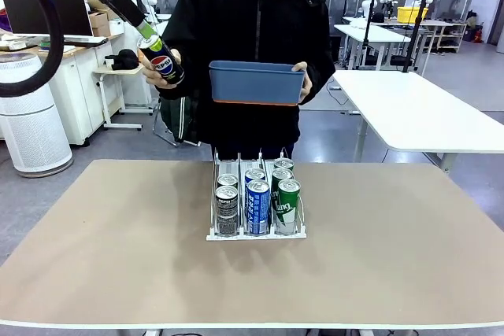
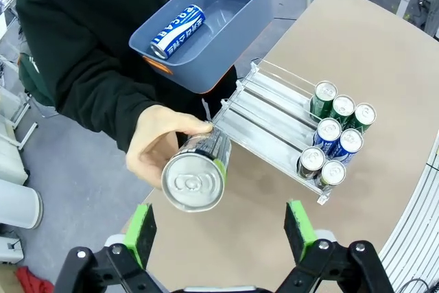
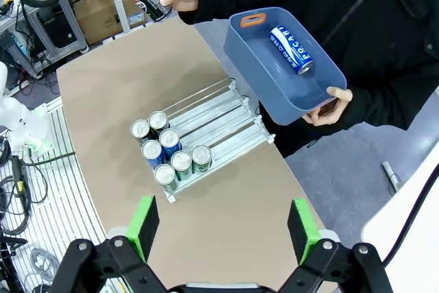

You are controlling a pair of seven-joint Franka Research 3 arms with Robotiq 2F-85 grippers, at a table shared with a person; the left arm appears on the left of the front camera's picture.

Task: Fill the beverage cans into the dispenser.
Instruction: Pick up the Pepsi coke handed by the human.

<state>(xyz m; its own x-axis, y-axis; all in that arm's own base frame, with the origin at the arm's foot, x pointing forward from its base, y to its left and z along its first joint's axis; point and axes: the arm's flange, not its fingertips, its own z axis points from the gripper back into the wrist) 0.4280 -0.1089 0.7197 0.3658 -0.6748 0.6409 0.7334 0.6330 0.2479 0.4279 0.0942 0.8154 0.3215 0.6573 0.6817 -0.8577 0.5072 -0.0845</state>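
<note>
**Pepsi can (image 2: 194,182), handover pending: a hand (image 2: 154,145) is offering it lid-first to the left gripper (image 2: 221,224)**
Left jaws are standing wide, gripping nothing; right gripper (image 3: 221,228) is hanging wide and empty above the table (image 1: 118,257). Dispenser (image 2: 264,118) is sitting mid-table, seven cans (image 1: 258,194) crowding its 6 o'clock end; the Pepsi can is hovering at its 10 o'clock. Tub (image 2: 247,12) is carrying a blue can (image 2: 178,30). Risk: jaws pinching the hand, or the can dropping through early release

A tan table (image 1: 110,234) carries the white-and-clear dispenser (image 2: 264,111), set midway across it, back end at the far edge by the person, front toward the robot.
</note>
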